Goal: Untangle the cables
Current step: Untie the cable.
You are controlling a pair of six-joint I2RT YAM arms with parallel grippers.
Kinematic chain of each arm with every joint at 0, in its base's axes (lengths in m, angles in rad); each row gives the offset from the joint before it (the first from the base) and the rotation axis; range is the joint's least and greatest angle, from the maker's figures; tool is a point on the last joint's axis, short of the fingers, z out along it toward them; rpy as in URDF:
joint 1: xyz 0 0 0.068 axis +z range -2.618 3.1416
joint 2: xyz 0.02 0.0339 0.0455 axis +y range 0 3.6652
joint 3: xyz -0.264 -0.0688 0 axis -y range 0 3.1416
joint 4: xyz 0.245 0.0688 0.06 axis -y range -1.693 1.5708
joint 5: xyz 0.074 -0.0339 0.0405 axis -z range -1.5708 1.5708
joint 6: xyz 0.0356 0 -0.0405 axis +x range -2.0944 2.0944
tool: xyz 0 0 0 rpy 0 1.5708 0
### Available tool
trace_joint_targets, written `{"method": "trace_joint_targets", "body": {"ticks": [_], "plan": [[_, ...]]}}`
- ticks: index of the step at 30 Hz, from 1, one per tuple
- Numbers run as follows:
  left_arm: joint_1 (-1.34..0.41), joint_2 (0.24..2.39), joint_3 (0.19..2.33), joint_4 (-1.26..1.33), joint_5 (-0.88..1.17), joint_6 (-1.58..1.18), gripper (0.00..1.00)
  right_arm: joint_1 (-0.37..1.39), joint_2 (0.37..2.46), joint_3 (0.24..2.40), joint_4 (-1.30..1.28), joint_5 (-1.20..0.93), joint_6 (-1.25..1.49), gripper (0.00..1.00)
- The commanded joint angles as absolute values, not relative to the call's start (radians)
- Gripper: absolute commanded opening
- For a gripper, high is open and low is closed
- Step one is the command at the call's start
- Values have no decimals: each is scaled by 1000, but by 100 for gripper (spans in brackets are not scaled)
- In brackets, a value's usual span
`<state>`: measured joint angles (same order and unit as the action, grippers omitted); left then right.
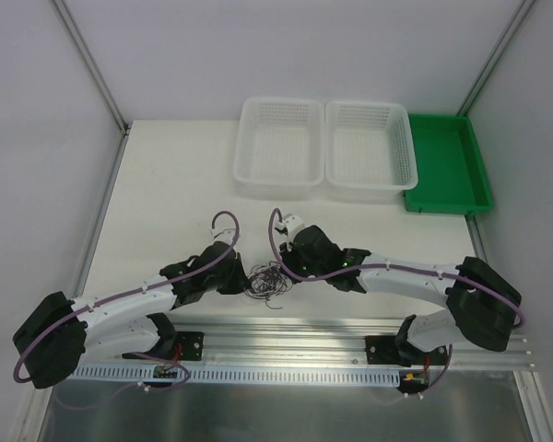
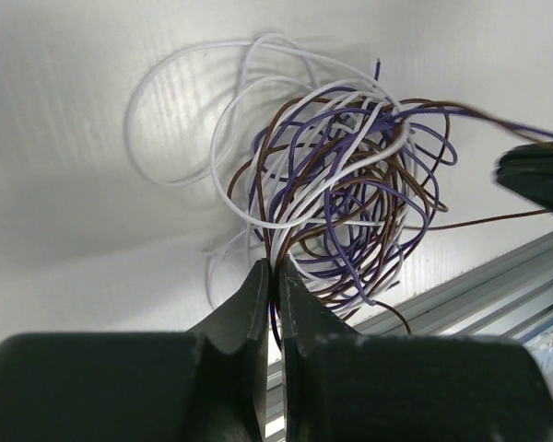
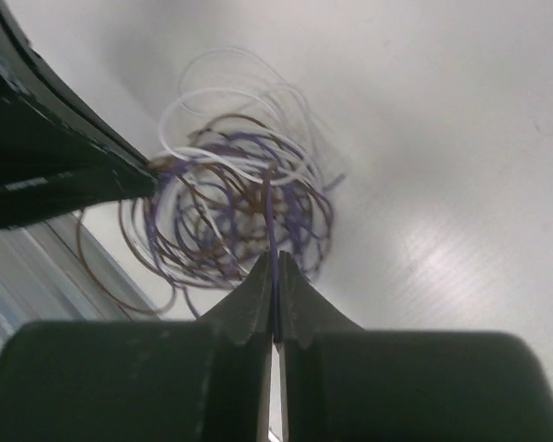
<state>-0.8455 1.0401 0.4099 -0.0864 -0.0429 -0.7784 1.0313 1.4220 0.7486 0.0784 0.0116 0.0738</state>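
Near the bottom centre of the overhead view, just above the aluminium rail, the cables lie as one small knotted bundle on the white table. The left gripper reaches the bundle from the left of the frame and the right gripper from the right, so the tangle sits between the two fingertips.

From the left wrist the bundle fills the centre and upper right of the picture. It is a loose ball of thin white, brown and purple strands, and a few white loops spread out toward the upper left. The left gripper's jaws are pressed together at the bottom centre, and brown and purple strands from the lower edge of the ball run down into the seam between them, so it is pinching part of the tangle. The dark tip of the other gripper shows at the right edge, just beside the ball.

From the right wrist the bundle sits left of centre, slightly blurred. The right gripper's jaws are likewise closed, with a single purple strand running straight down from the ball into the line where they meet.

Along the top of the overhead view, well apart from the tangle, two white baskets stand side by side, with a green tray touching them at the right.
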Motion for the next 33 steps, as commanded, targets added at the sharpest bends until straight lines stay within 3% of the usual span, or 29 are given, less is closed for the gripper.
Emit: {"method": "trace_joint_targets", "body": {"ticks": [1, 10, 14, 25, 30, 33], "plan": [[-856, 974, 354, -92, -103, -825, 0, 1034, 1296, 698, 60, 113, 81, 1], [-856, 827, 249, -133, -199, -887, 0, 1006, 971, 589, -175, 426, 158, 1], [-856, 775, 250, -192, -256, -922, 0, 939, 858, 588, -261, 459, 173, 1], [-854, 675, 298, -412, -486, -997, 0, 818, 537, 710, -601, 678, 190, 1], [-854, 597, 400, -488, -590, -942, 0, 792, 457, 811, -664, 675, 155, 1], [-854, 597, 481, -485, -534, -865, 0, 792, 532, 851, -672, 553, 133, 11]]}}
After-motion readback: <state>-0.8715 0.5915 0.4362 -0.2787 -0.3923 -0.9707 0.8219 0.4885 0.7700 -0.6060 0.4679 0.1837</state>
